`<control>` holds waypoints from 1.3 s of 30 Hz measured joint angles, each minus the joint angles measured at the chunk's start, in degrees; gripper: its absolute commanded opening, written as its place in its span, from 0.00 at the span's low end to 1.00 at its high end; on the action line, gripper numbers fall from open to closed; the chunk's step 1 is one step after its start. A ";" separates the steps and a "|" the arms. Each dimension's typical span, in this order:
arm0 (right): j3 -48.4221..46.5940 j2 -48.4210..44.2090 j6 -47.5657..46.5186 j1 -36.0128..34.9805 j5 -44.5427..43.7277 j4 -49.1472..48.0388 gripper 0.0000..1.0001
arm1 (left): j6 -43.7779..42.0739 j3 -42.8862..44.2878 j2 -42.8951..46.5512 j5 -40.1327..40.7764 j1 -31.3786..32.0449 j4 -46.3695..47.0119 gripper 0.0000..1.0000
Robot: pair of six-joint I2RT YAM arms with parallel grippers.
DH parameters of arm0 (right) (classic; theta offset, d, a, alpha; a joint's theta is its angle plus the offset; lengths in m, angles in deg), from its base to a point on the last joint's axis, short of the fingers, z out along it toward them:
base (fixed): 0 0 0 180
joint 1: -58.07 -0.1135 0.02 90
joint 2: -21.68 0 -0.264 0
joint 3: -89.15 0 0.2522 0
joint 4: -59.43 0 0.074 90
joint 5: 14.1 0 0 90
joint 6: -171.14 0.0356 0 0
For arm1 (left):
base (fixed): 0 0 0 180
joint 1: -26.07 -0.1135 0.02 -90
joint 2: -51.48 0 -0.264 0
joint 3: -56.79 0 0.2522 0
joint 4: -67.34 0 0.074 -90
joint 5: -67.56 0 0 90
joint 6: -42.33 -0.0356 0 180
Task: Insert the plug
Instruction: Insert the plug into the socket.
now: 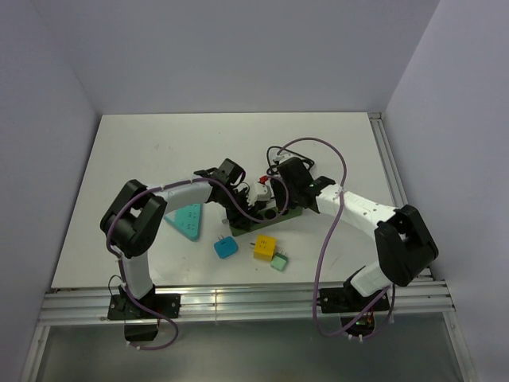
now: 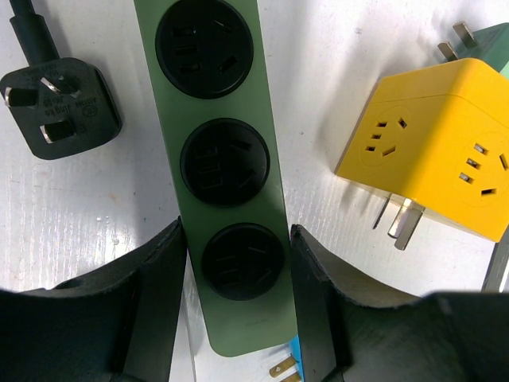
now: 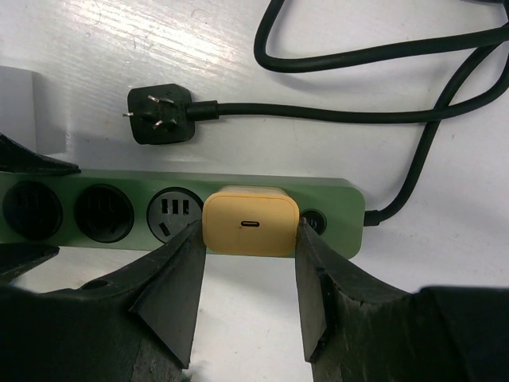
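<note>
Charger plug (image 3: 250,221), a pale orange block with a slim oval port in its upper face, sits between the right fingers (image 3: 171,286), which close on it from both sides and hold it. The charger plug rests on the top face of the green power strip (image 3: 334,203), just beside a grey multi-slot socket (image 3: 171,213) on one side and a small round button (image 3: 312,220) on the other. How deep it sits in the strip cannot be told.

The left fingers (image 2: 155,294) stand narrow around the far end of the same strip and grip it by its long sides, with the last black round socket (image 2: 242,261) between them. Two more round sockets run along the strip beyond the fingertips.

A black cord plug (image 3: 161,114) lies prongs-up on the white counter (image 3: 95,48) beside the strip, apart from it, and its black cord (image 3: 382,64) loops round to the strip's end. The face of this plug carries raised lettering, too small to read.

Near the left fingers stands a yellow cube adapter (image 2: 437,143) with five-slot sockets on two visible faces and metal prongs below. In the top view a teal triangular adapter (image 1: 185,220), a blue cube (image 1: 225,248) and a light green cube (image 1: 279,262) lie on the counter, nearer the arm bases than the strip
</note>
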 measured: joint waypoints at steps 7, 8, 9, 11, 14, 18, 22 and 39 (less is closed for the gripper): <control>1.03 -0.76 0.85 -0.02 -0.24 -1.11 0.00 | 0.13 -1.09 0.63 -0.04 -0.04 1.38 0.47; 1.22 -0.92 1.01 -0.04 -0.28 -1.29 0.00 | 0.24 -1.09 0.63 -0.04 -0.07 1.40 0.47; 1.57 -1.25 1.18 -0.13 -0.37 -1.51 0.00 | 0.26 -1.09 0.63 -0.04 -0.09 1.40 0.47; 2.36 -1.97 1.64 -0.31 -0.55 -1.75 0.00 | 0.26 -1.09 0.63 -0.02 -0.11 1.42 0.47; 3.28 -2.73 2.54 -0.90 -1.31 -2.01 0.00 | 0.24 -1.09 0.63 -0.02 -0.24 1.46 0.47; 3.56 -2.75 3.58 -1.70 -2.78 -2.49 0.00 | 0.24 -1.09 0.63 -0.04 -0.48 1.46 0.46; 3.58 -2.64 4.22 -2.49 -4.24 -2.54 0.00 | 0.24 -1.09 0.63 -0.04 -0.55 1.46 0.46; 0.92 -0.20 4.26 -2.82 -5.42 -1.09 0.05 | 0.90 -1.09 0.63 -0.24 -0.79 1.53 0.46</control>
